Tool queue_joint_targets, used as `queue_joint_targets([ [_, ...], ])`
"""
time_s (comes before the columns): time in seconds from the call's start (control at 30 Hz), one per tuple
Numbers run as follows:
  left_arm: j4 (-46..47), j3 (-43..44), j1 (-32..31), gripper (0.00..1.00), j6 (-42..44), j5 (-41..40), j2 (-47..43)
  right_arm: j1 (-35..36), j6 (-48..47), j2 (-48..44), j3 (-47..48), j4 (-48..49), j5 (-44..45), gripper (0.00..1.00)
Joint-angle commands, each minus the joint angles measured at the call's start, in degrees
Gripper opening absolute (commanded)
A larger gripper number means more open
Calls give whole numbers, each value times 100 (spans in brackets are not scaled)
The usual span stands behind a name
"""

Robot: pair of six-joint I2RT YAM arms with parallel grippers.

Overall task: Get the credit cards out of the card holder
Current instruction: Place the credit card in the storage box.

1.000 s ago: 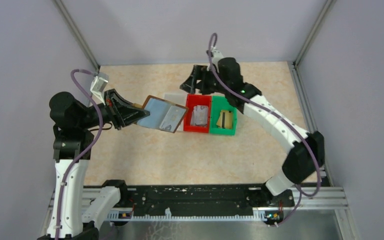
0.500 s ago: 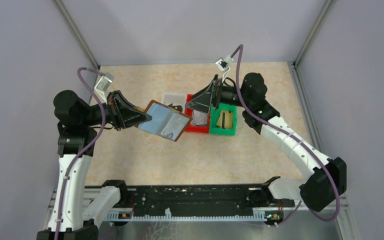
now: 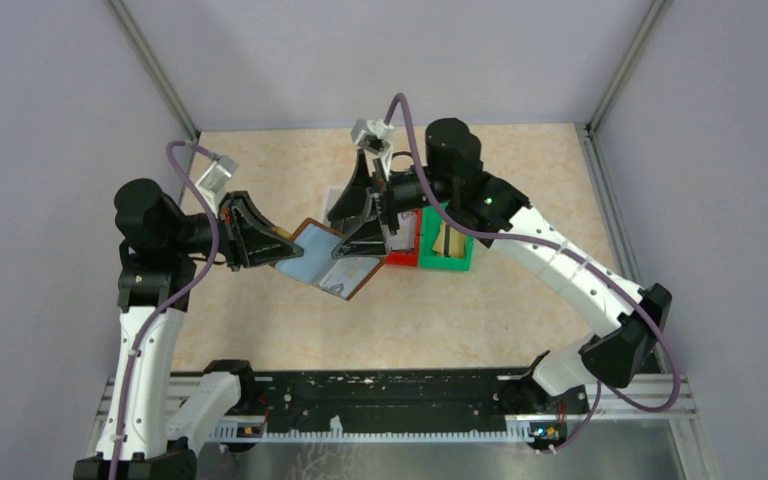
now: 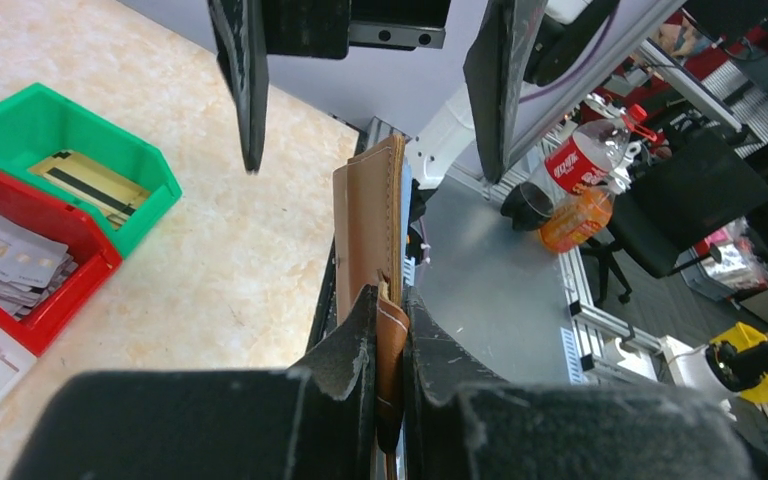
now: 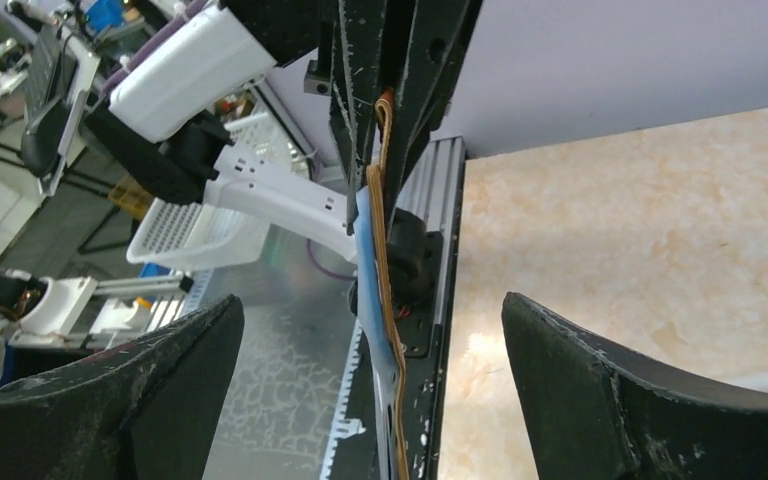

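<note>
Tilted lower than a second ago, the brown leather-look folding card holder (image 3: 312, 258) hangs open above the table (image 3: 290, 320), its left edge clamped by the left gripper (image 3: 278, 245); the right gripper (image 3: 334, 237), arrived from the red plastic bin (image 3: 401, 257), faces it with jaws wide apart.

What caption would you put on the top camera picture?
Left gripper holds the open card holder off the table while the open right gripper straddles its far edge.

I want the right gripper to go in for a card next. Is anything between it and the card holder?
Nothing visible does. The open right gripper faces the card holder edge-on with only air between them. The left gripper clamps the holder's opposite end.
</note>
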Motion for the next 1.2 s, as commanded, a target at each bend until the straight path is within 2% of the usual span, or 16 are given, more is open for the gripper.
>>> queue_joint_targets([
  [0.0,-113,7,13,0,374,443,-21,361,-1235,378,760,-1318,19,98],
  [0.03,-156,16,13,0,430,475,-14,422,-1335,473,877,-1499,38,97],
  [0.1,-244,18,13,0,536,510,-28,543,-1469,619,1058,-1715,38,87],
  [0.3,-559,71,13,0,875,466,-17,699,-1542,927,1478,-2015,-26,44],
  [0.37,-688,115,13,0,982,418,0,706,-1540,951,1507,-1986,-56,22],
  [0.4,-773,163,13,5,1044,297,20,705,-1532,948,1515,-1962,-15,11],
  [0.43,-838,199,13,18,1108,146,24,707,-1498,947,1526,-1906,64,2],
  [0.53,-926,258,13,90,1127,-464,18,660,-1027,823,1410,-1363,513,0],
  [0.57,-912,245,13,98,1072,-642,2,595,-739,677,1266,-949,616,0],
  [0.73,-394,-38,13,99,369,-923,-172,150,1353,-206,-261,2283,1298,0],
  [0.93,1366,-643,13,99,-1214,-806,-575,100,3251,-648,-1890,5493,2361,0],
  [1.03,1764,-823,13,99,-1736,-826,-598,285,3656,-686,-2420,6444,3001,0],
  [1.17,2215,-1066,12,98,-2248,-919,-690,654,3457,-749,-2764,6835,3880,0],
])
